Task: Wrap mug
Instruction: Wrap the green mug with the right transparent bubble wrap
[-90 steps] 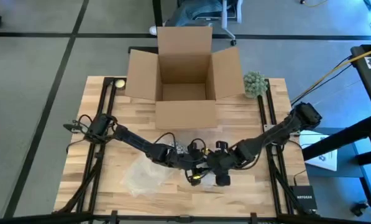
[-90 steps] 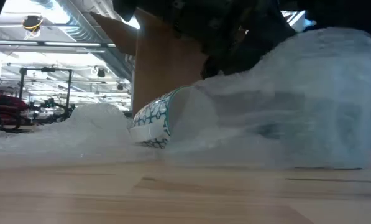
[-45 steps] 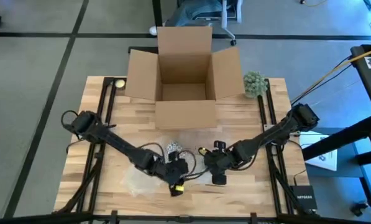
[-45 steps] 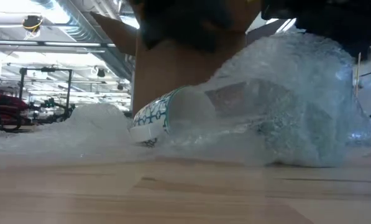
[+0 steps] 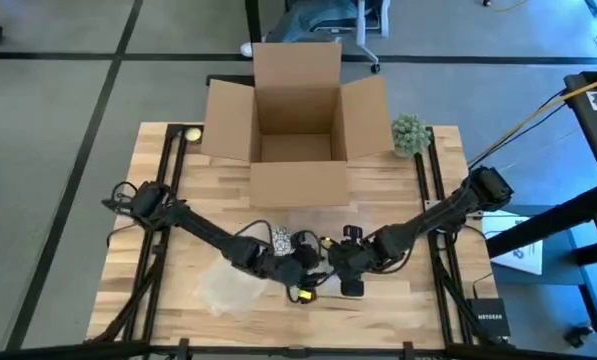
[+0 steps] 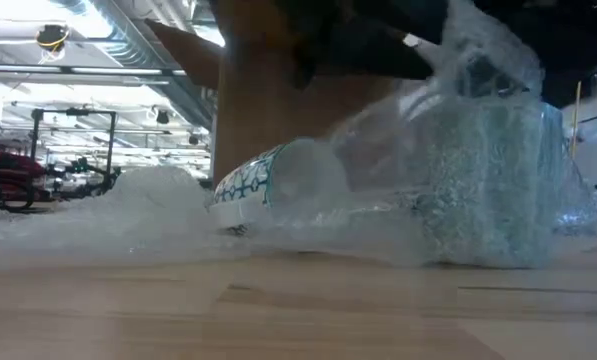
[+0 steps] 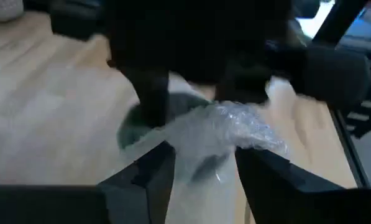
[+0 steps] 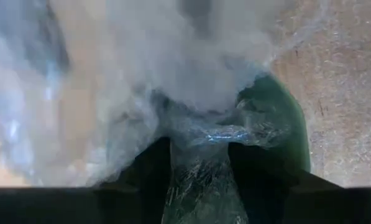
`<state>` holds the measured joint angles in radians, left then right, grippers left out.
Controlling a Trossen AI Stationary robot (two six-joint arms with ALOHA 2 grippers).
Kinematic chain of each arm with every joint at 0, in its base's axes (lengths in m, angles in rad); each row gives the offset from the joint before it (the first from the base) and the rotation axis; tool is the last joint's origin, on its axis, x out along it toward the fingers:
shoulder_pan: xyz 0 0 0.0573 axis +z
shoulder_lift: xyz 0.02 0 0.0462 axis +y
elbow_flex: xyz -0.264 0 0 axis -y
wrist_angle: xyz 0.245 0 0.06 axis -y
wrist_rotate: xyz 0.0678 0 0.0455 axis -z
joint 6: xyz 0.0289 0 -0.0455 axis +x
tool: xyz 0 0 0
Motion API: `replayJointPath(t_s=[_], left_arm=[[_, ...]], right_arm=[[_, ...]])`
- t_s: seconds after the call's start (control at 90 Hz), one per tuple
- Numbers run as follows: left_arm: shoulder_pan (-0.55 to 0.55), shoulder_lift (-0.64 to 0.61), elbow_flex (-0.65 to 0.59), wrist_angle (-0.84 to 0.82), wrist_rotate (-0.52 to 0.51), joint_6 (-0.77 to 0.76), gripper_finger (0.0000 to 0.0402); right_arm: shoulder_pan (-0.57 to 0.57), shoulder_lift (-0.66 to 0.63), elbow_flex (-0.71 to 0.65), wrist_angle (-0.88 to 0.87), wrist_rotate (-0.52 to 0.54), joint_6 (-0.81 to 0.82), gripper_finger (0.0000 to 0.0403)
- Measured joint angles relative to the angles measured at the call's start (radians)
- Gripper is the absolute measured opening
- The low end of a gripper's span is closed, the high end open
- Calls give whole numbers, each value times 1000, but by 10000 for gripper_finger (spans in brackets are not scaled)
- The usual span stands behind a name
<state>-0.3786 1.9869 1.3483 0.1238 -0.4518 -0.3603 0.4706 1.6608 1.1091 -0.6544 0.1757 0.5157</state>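
Note:
A white mug with a teal pattern point(image 6: 243, 190) lies on its side on the table, its white inside point(image 8: 291, 124) facing my right gripper. A sheet of clear bubble wrap point(image 6: 458, 160) lies under and over it, and a loose part point(image 5: 228, 285) is spread on the wood toward the near left. My left gripper point(image 5: 298, 272) and my right gripper point(image 5: 333, 262) meet close together at the mug near the table's middle. Each is shut on the wrap. My left gripper has a bunched fold of the bubble wrap point(image 7: 204, 155) between its two fingers, just over the mug's open end point(image 7: 128, 132). It comes from the table's left, slanting down. The wrap rises bunched above the mug point(image 6: 478, 60). My right gripper pinches a gathered twist of the bubble wrap point(image 8: 201, 162) between its two fingers, beside the mug's rim point(image 8: 294, 134). It comes from the table's right, slanting down. Several layers are crumpled together there, and the mug stays on the table.
An open cardboard box point(image 5: 296, 135) stands at the far middle of the table. A green spiky ball point(image 5: 409, 135) sits at the far right and a small pale ball point(image 5: 191, 134) at the far left. Bare wood lies along the near edge.
My left gripper has swung toward the near left and then come back toward the mug and my right gripper. The bubble wrap over the mug has been drawn up from a low mound into a taller bunch; the mug has stayed on its side.

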Motion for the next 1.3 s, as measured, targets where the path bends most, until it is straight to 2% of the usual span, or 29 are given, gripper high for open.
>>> replayJointPath(t_s=[0.167, 0.278, 0.511, 0.622, 0.733, 0.789, 0.867, 1.133, 1.2, 1.3], left_arm=[[43, 70, 0, 86, 88, -26, 153], [48, 97, 4, 109, 95, -52, 153], [40, 93, 3, 109, 98, -28, 153], [40, 93, 2, 109, 101, -28, 153], [40, 93, 2, 108, 102, -24, 153], [39, 94, 2, 108, 103, -22, 153], [38, 94, 2, 107, 104, -22, 153], [30, 95, 1, 110, 108, 5, 153], [30, 95, 6, 106, 112, 2, 153], [30, 96, 12, 103, 114, 1, 153]], right_arm=[[0, 0, 0, 1, 3, -1, 152], [0, 0, 24, -45, -13, -2, 152], [15, -3, 218, -382, -70, -11, 152], [16, -6, 310, -457, -27, -25, 152], [25, -15, 336, -366, 81, -55, 152], [28, -14, 317, -294, 131, -80, 152], [33, -8, 258, -215, 135, -87, 152], [34, -8, -17, -5, 53, 29, 152], [33, -13, -55, 35, 27, 32, 152], [23, -20, -39, 0, -2, 41, 152]])
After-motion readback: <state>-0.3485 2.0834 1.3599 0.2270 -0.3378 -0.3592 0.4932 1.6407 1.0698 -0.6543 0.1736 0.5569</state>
